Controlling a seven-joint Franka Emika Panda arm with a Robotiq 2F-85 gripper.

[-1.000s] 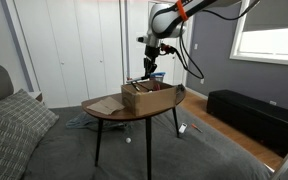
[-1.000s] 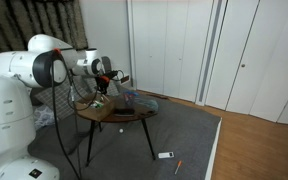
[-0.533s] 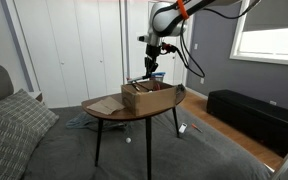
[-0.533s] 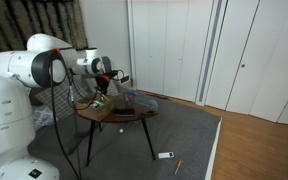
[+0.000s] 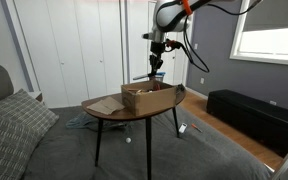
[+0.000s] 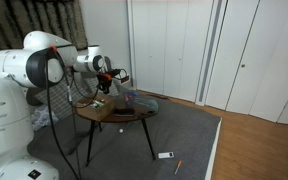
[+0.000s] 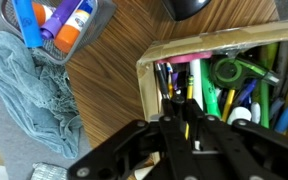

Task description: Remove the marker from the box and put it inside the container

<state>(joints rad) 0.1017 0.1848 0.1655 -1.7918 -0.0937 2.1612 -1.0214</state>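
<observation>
The brown cardboard box lies on the round wooden table, full of markers and pens. It shows in both exterior views. The container is a dark wire-mesh basket holding several markers, up and left of the box in the wrist view. My gripper hangs above the box's near end, jaws close together on a thin yellow marker. In an exterior view the gripper is above the box's back edge.
A grey cloth lies beside the table under the container's side. A dark round object sits at the table's far edge. A loose cardboard flap lies next to the box. A couch and a dark bench stand around the table.
The gripper has risen a little above the box and shifted slightly sideways, still shut. The box has not moved.
</observation>
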